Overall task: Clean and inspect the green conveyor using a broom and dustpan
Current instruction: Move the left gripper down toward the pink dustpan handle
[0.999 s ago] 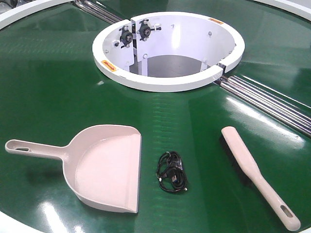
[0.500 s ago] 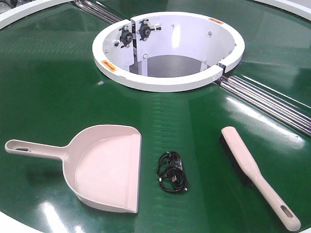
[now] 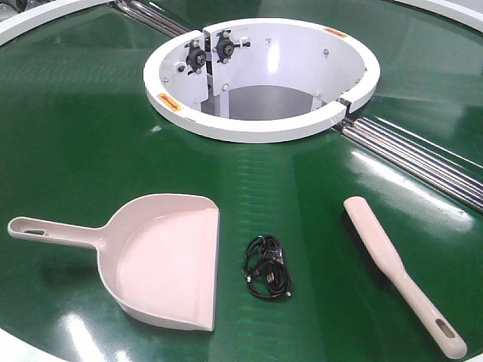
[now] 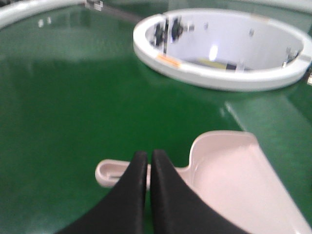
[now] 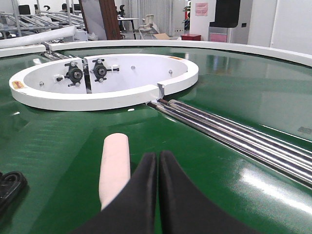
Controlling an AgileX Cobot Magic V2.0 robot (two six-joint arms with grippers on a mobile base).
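The dustpan lies on the green conveyor at the front left, handle pointing left. The broom lies at the front right, handle toward the near right. A small black coiled cable lies between them. Neither gripper shows in the front view. In the left wrist view my left gripper is shut and empty, above the dustpan near its handle. In the right wrist view my right gripper is shut and empty, just right of the broom.
The white ring housing stands at the belt's middle back. Steel rollers run from it toward the right, and more at the back left. The white rim edges the belt at the front left.
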